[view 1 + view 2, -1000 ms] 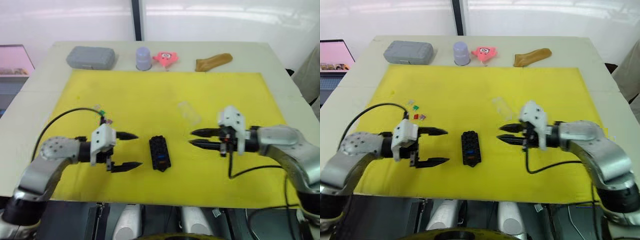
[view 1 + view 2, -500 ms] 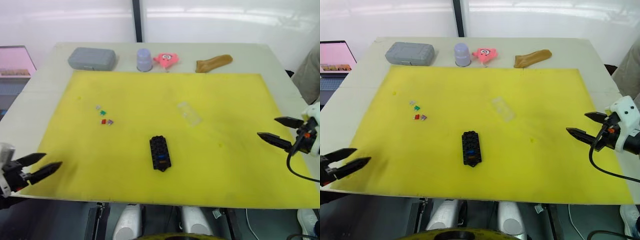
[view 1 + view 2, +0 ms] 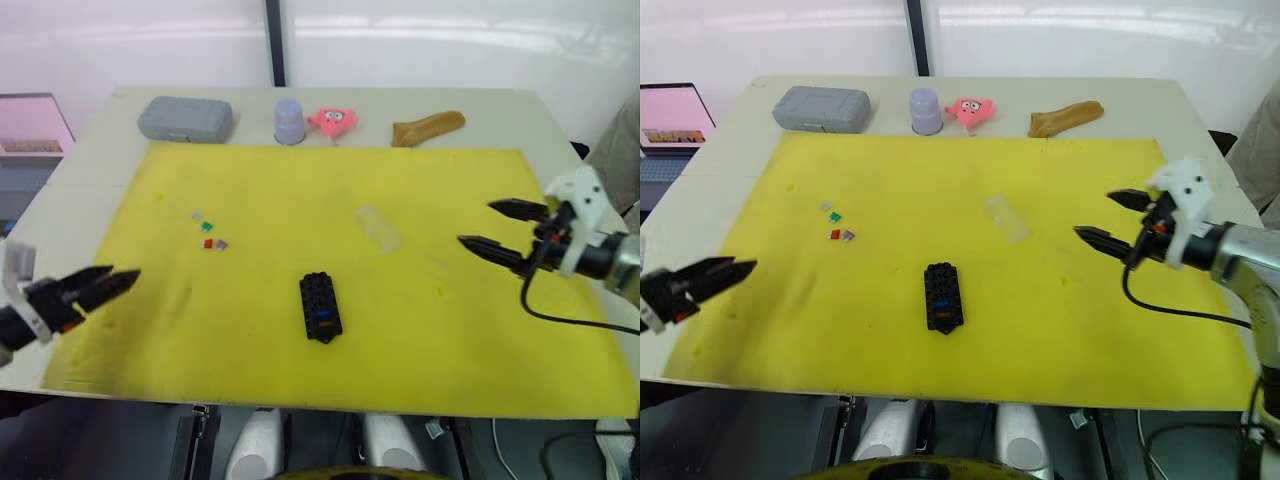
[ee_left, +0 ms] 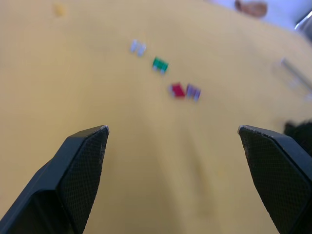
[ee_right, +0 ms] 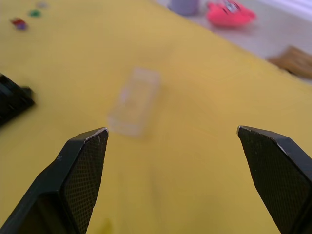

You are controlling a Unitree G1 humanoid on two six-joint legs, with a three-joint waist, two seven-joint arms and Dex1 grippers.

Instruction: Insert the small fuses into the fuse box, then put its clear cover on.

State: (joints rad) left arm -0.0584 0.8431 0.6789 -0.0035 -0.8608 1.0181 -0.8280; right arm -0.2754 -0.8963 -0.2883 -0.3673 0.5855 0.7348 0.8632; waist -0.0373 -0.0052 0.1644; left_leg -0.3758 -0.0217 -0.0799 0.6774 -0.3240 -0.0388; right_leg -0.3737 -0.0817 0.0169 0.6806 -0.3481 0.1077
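Observation:
The black fuse box point(image 3: 320, 307) lies near the middle of the yellow mat point(image 3: 300, 180), with blue and orange spots in its slots. Several small fuses point(image 3: 208, 232) lie loose to its far left: grey point(image 4: 138, 47), green point(image 4: 159, 64), red point(image 4: 177, 90) and purple point(image 4: 193, 91). The clear cover point(image 3: 378, 226) rests flat on the mat, beyond the box and a little to its right. My left gripper point(image 3: 120, 280) is open and empty at the mat's left edge, short of the fuses. My right gripper point(image 3: 475, 223) is open and empty, right of the cover point(image 5: 134, 101).
Along the table's far edge stand a grey case point(image 3: 186, 118), a lavender cup point(image 3: 288, 119), a pink star toy point(image 3: 333, 118) and a brown object point(image 3: 428, 125). A laptop screen point(image 3: 675, 115) sits off the table's left side.
One second ago both grippers flanked the fuse box; they then drew back to the table's sides. Now the left has come in over the mat's left edge and the right toward the cover.

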